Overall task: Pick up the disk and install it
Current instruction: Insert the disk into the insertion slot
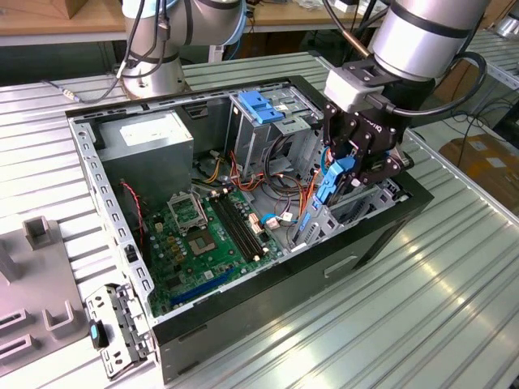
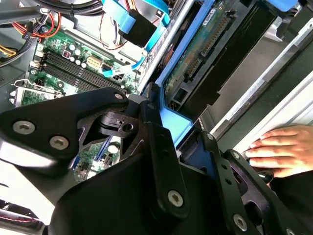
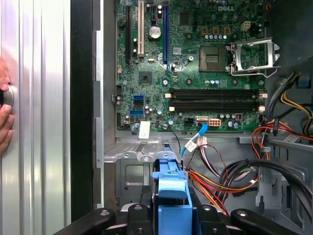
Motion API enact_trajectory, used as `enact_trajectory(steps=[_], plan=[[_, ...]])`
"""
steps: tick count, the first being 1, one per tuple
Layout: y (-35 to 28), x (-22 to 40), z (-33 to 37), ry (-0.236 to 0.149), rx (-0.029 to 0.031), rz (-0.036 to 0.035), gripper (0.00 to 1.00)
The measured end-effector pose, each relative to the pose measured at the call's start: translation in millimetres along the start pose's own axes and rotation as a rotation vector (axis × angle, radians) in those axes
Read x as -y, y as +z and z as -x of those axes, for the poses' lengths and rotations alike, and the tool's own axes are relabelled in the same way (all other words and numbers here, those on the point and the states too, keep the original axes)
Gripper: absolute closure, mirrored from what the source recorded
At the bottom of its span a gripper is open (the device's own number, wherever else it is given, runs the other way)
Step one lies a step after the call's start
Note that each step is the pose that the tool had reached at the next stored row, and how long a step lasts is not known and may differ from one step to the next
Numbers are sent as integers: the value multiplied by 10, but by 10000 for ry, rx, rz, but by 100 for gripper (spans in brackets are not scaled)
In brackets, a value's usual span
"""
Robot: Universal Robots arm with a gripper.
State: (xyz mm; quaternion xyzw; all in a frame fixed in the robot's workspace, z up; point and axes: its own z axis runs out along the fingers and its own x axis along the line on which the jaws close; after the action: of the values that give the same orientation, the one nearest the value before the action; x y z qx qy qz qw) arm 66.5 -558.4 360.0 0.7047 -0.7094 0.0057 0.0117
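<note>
The disk (image 1: 327, 194) stands on edge over the front bay of the open computer case (image 1: 381, 243), at the exterior view's right. My gripper (image 1: 345, 166) is shut on its blue carrier rail. In the second wrist view the black fingers (image 2: 156, 142) clamp the light blue rail (image 2: 173, 125), and the disk's green circuit-board side (image 2: 205, 44) runs away from them between blue rails. In the first wrist view the blue carrier (image 3: 171, 193) sits between the gripper's (image 3: 171, 218) black links above a grey metal bay (image 3: 132, 156). The disk's label is hidden.
A green motherboard (image 1: 203, 235) lies in the case floor, with orange and black cables (image 3: 230, 181) beside the bay. A blue latch (image 1: 259, 105) tops the metal drive cage. A person's hand (image 2: 279, 149) rests by the case on the ribbed table (image 1: 438, 308). A grey fixture (image 1: 40, 275) stands at the exterior view's left.
</note>
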Motion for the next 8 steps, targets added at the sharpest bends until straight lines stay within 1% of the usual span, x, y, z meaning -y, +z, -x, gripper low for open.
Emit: enact_trajectory(steps=[6, 7, 8], plan=[[4, 0, 0, 0, 3, -1, 62], [4, 0, 0, -1, 4, 0, 56], [4, 0, 0, -1, 3, -1, 56]])
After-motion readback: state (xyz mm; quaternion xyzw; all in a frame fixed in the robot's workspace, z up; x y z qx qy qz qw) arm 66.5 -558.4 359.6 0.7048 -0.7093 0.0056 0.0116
